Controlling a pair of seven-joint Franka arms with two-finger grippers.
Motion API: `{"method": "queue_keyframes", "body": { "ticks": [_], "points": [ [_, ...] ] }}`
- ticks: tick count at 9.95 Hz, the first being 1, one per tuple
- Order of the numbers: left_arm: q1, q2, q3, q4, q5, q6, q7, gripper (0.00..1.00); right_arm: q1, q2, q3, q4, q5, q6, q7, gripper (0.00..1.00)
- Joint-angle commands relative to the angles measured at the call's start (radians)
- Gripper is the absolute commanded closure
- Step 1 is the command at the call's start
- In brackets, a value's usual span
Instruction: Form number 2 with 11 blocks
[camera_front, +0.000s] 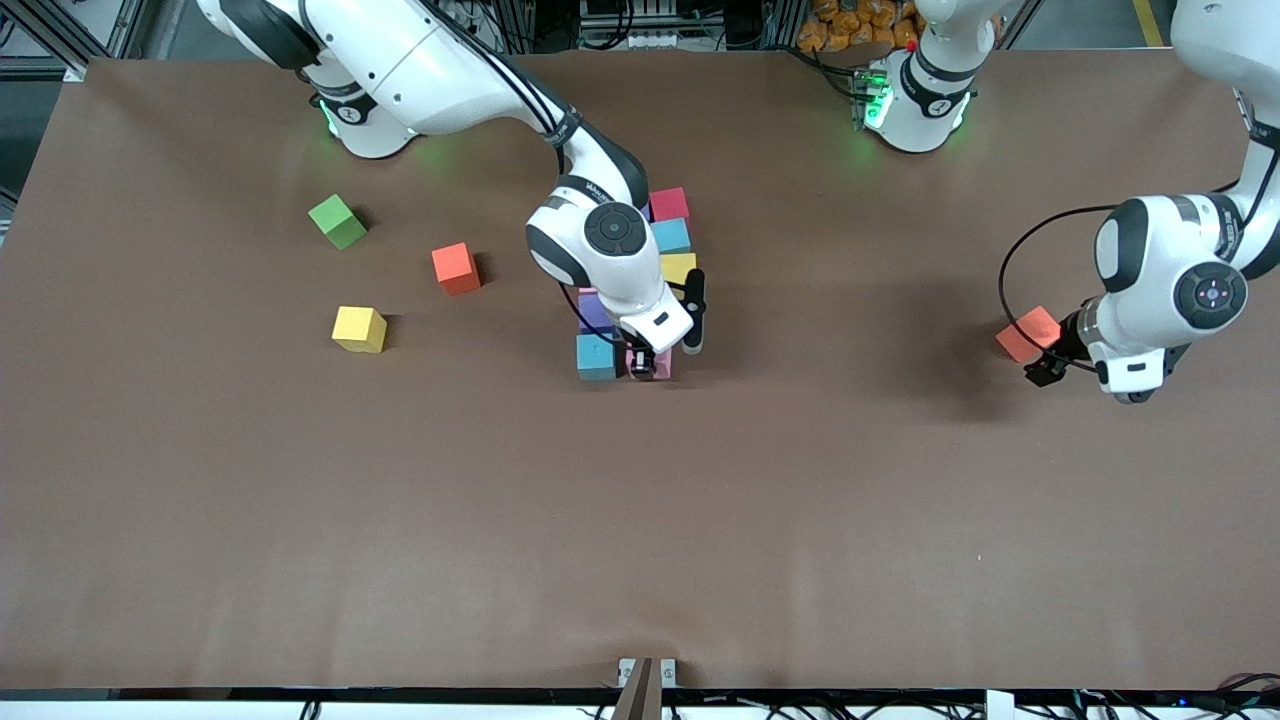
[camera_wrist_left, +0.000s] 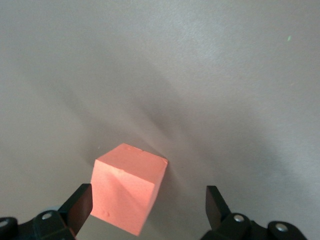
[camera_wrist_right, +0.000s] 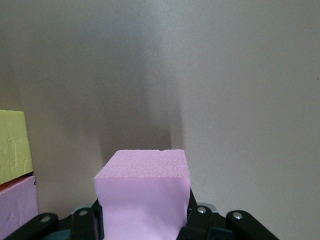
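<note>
A partial figure of blocks lies mid-table: a red block (camera_front: 668, 204), a light blue block (camera_front: 670, 236) and a yellow block (camera_front: 678, 268) in a column, then a purple block (camera_front: 595, 312) and another light blue block (camera_front: 597, 356) nearer the camera. My right gripper (camera_front: 645, 365) is shut on a pink block (camera_wrist_right: 142, 195), low beside that nearer light blue block. My left gripper (camera_wrist_left: 148, 207) is open above a salmon-red block (camera_wrist_left: 127, 192), which sits close to one finger (camera_wrist_left: 80, 205). This block (camera_front: 1027, 333) rests toward the left arm's end of the table.
Toward the right arm's end of the table lie a green cube (camera_front: 337, 221), an orange block (camera_front: 456, 268) and a yellow block (camera_front: 359, 329), each apart from the others. The right wrist view shows a yellow block (camera_wrist_right: 12, 145) and a pink block (camera_wrist_right: 17, 205) beside the held one.
</note>
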Motion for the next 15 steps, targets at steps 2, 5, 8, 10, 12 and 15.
{"method": "queue_keyframes", "body": {
  "ticks": [2,5,8,10,12,15],
  "points": [
    [0.05,-0.055,-0.016,-0.121,-0.019,0.087,0.08,0.0,0.008,0.018,-0.012,-0.008,0.008,-0.006,-0.022,0.49],
    [0.096,-0.049,-0.016,-0.158,-0.018,0.155,0.131,0.0,-0.012,-0.002,-0.008,-0.054,0.011,-0.006,-0.039,0.49],
    [0.118,-0.037,-0.016,-0.167,-0.019,0.164,0.186,0.0,-0.012,-0.002,-0.005,-0.055,0.012,-0.006,-0.039,0.49],
    [0.131,-0.015,-0.018,-0.166,-0.019,0.19,0.194,0.0,-0.012,-0.007,-0.005,-0.06,0.012,-0.006,-0.039,0.46],
    [0.131,-0.012,-0.018,-0.166,-0.019,0.192,0.192,0.0,-0.014,-0.012,-0.005,-0.065,0.012,-0.004,-0.039,0.32],
    [0.131,0.005,-0.018,-0.164,-0.021,0.222,0.192,0.0,-0.012,-0.016,-0.005,-0.068,0.012,-0.004,-0.039,0.28]
  ]
}}
